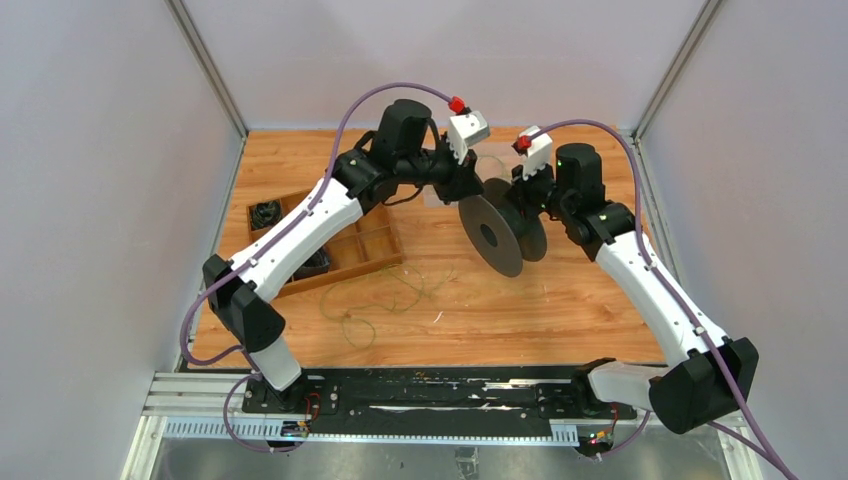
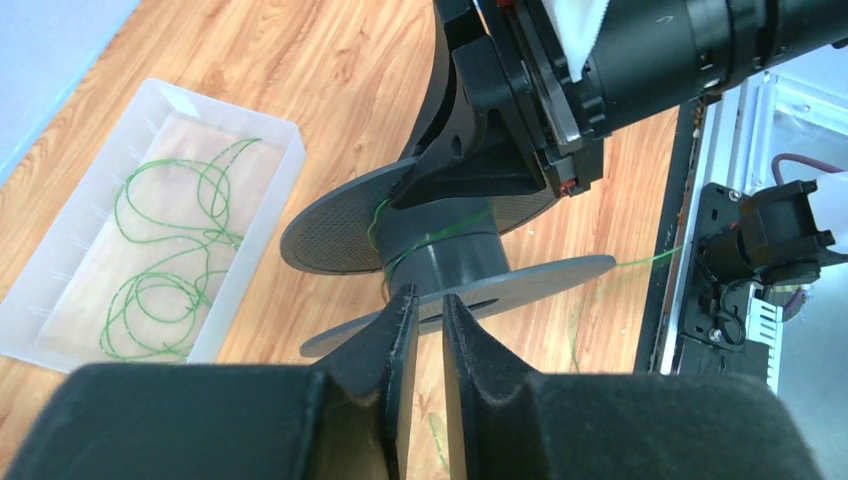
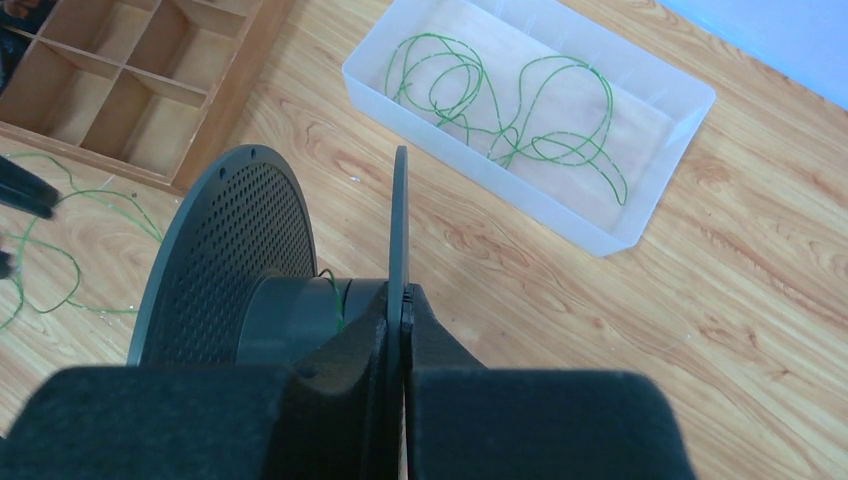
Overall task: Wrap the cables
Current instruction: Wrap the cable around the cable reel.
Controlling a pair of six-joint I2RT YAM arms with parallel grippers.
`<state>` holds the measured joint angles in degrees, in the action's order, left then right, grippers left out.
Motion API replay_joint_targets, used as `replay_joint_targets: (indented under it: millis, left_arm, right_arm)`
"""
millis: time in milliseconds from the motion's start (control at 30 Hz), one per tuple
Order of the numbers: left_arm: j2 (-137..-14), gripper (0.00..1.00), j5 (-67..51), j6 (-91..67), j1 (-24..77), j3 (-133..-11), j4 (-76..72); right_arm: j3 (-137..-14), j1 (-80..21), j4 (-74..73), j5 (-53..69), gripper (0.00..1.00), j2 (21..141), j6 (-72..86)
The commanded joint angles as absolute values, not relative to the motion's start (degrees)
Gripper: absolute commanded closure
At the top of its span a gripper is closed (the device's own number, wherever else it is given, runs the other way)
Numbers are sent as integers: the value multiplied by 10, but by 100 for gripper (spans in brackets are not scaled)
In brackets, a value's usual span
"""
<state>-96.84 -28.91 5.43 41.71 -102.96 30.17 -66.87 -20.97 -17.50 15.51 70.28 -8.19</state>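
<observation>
Green cables wind crosswise around spool hub.

clear bin: in the top view almost wholly hidden behind the two wrists; its far corner is cut by the right wrist view's top edge.
wooden tray: middle compartments covered by the left arm; cut by the right wrist view's top and left edges.
black cord bundles: too small to make out; one lies mostly under the arm.
spool: lower part hidden behind the right fingers.
cables: on the surface, too thin to count; the turns on the spool's core are partly hidden.
left fingers: whether a strand runs between them cannot be told.
</observation>
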Motion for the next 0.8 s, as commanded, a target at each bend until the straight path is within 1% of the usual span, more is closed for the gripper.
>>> replay_joint_targets:
  millis: [0, 167, 267, 367, 467, 567, 633, 700, 767]
  left_arm:
    - [-941, 79, -303, 48, 411, -1001, 269]
    - [-914, 71, -318, 41, 398, -959, 249]
    - [-890, 61, -356, 70, 397, -905, 223]
    - [-868, 53, -380, 109, 398, -821, 192]
    - [-851, 50, -374, 132, 398, -728, 146]
    - [-852, 47, -358, 113, 398, -633, 64]
    - [-863, 43, -343, 75, 399, -579, 2]
    - [-876, 36, -336, 43, 405, -549, -33]
    - [-885, 33, -315, 28, 417, -528, -50]
  right_arm:
    - [-684, -199, -174, 170, 99, 692, -83]
    - [-682, -190, -174, 172, 99, 688, -82]
    - [-688, -179, -175, 168, 99, 686, -73]
    - [-696, -173, -176, 158, 99, 685, -63]
    - [-699, -167, -176, 150, 99, 689, -48]
    - [-703, -159, -174, 149, 99, 696, -34]
    - [-706, -156, -173, 141, 99, 698, -31]
    - [-708, -153, -173, 135, 99, 700, -32]
    - [-708, -150, -173, 130, 99, 700, -33]
